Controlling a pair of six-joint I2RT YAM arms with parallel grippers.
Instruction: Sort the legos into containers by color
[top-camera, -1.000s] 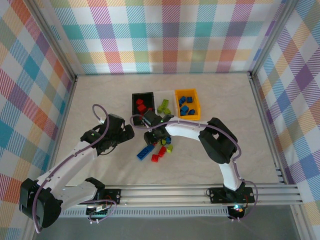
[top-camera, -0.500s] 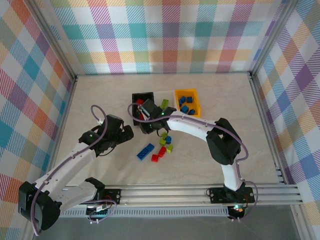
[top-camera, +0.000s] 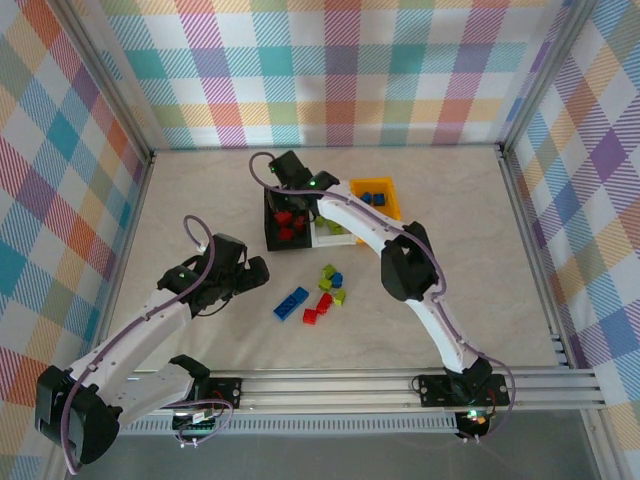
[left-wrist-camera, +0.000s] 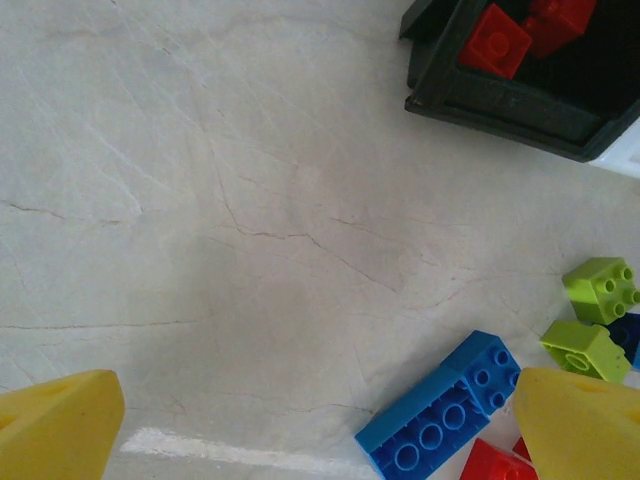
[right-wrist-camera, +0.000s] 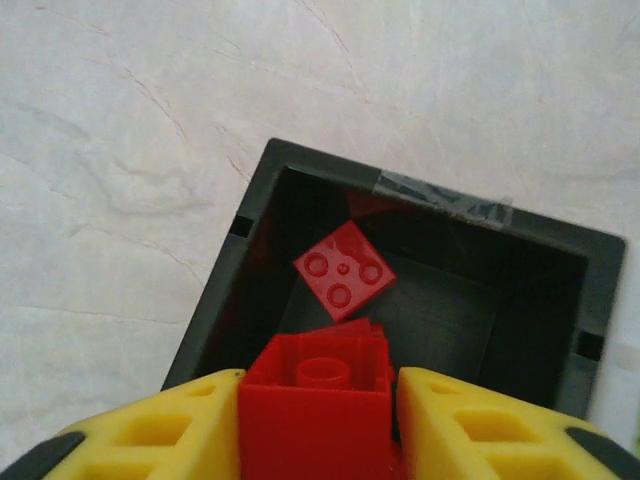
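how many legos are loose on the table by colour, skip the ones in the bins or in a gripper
green legos: 3
blue legos: 3
red legos: 2
total: 8 loose on the table
left out: 1 red lego held in the right gripper

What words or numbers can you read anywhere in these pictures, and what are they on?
None: no word, number or sign can be read.
Blue brick: the bumps are too blurred to show any letters.
Red brick gripped in the right tool: plain, no writing.
Black bin and its strip of tape: no label.
Checkered walls: pattern, no words.
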